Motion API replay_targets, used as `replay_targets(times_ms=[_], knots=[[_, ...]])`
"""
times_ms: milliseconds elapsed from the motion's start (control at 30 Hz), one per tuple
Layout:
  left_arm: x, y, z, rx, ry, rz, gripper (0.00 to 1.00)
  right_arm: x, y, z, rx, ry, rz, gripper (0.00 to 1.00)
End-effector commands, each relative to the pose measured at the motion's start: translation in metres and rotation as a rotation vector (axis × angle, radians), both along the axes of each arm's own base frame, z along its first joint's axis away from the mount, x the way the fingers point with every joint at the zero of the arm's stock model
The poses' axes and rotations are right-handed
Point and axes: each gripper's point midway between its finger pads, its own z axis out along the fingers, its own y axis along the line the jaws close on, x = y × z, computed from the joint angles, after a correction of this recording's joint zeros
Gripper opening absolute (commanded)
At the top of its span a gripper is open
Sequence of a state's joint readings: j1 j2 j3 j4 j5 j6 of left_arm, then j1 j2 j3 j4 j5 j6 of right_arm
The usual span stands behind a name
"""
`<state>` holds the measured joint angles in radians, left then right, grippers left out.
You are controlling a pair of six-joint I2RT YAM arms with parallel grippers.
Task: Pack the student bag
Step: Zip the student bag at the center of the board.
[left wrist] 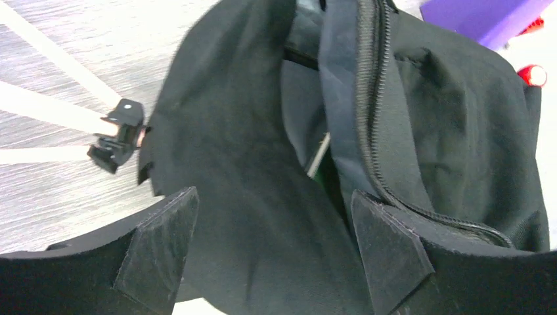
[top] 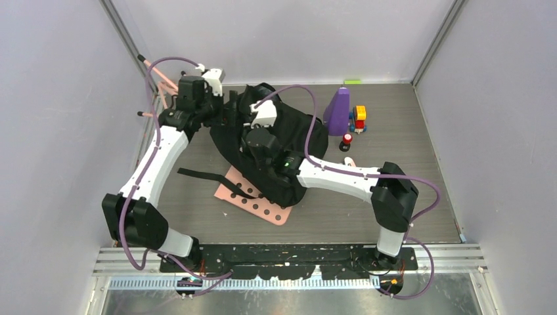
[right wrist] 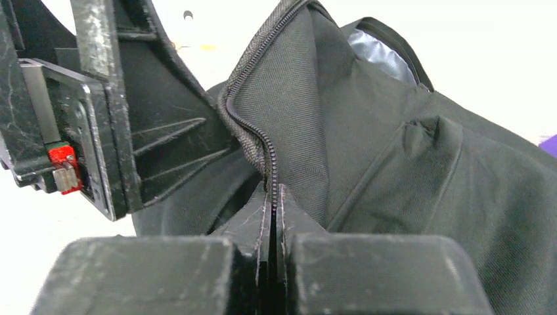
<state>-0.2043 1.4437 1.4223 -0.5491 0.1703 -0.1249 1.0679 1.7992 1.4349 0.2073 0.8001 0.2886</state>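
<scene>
Early stage — right hand clamps the zipper edge of the student bag, left hand gapes empty; purple block and toys sit unpacked far right.

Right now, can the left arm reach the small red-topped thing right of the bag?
Probably not directly. The left gripper is open at the left edge of the bag; the red-topped thing stands on its other side, with the bag and the right arm, clamped on its zipper edge, between them.
</scene>
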Motion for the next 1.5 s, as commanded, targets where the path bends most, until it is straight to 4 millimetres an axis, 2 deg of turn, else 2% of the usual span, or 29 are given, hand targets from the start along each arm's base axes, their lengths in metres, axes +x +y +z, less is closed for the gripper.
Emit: replay_targets(times_ms=[0, 100, 233, 400, 533, 600, 733, 800, 833, 933, 1000, 1100, 1267, 1400, 1467], knots=[[0.004, -0.017, 0.007, 0.040, -0.026, -0.068, 0.90, -0.002, -0.018, 0.043, 0.161, -0.066, -0.070, 0.01], [0.005, -0.007, -0.012, 0.127, 0.050, -0.009, 0.89, -0.004, -0.019, 0.045, 0.171, -0.069, -0.069, 0.01], [-0.009, -0.014, -0.034, 0.129, 0.180, -0.046, 0.89, -0.004, -0.022, 0.047, 0.176, -0.074, -0.074, 0.01], [-0.036, -0.011, -0.044, 0.150, 0.255, -0.054, 0.89, -0.004, -0.024, 0.050, 0.177, -0.082, -0.080, 0.01], [-0.055, -0.021, -0.045, 0.097, 0.291, -0.118, 0.87, -0.004, -0.025, 0.051, 0.174, -0.086, -0.085, 0.01], [-0.063, -0.029, -0.050, 0.069, 0.333, -0.163, 0.73, -0.003, -0.026, 0.049, 0.170, -0.085, -0.088, 0.01], [-0.073, -0.031, -0.059, 0.069, 0.395, -0.194, 0.24, -0.004, -0.028, 0.048, 0.171, -0.085, -0.093, 0.01], [-0.073, -0.030, -0.051, 0.062, 0.361, -0.178, 0.06, -0.005, -0.030, 0.046, 0.170, -0.083, -0.096, 0.00], [-0.071, -0.029, -0.045, 0.055, 0.329, -0.167, 0.00, -0.005, -0.031, 0.047, 0.174, -0.084, -0.097, 0.00], [-0.063, -0.026, -0.015, 0.001, 0.171, -0.096, 0.00, -0.006, -0.032, 0.040, 0.171, -0.073, -0.100, 0.01], [-0.054, -0.025, 0.015, -0.081, -0.002, -0.029, 0.00, -0.008, -0.035, 0.033, 0.168, -0.063, -0.107, 0.01], [-0.057, -0.017, 0.050, -0.223, -0.198, 0.072, 0.00, -0.011, -0.038, 0.022, 0.158, -0.045, -0.116, 0.01], [-0.058, -0.020, 0.067, -0.320, -0.237, 0.101, 0.00, -0.015, -0.034, 0.008, 0.172, -0.003, -0.096, 0.01], [-0.055, -0.026, 0.076, -0.343, -0.233, 0.083, 0.00, -0.019, -0.009, 0.000, 0.196, 0.026, 0.011, 0.01], [-0.055, -0.025, 0.078, -0.333, -0.240, 0.079, 0.00, -0.021, 0.005, 0.006, 0.189, 0.021, 0.080, 0.04]])
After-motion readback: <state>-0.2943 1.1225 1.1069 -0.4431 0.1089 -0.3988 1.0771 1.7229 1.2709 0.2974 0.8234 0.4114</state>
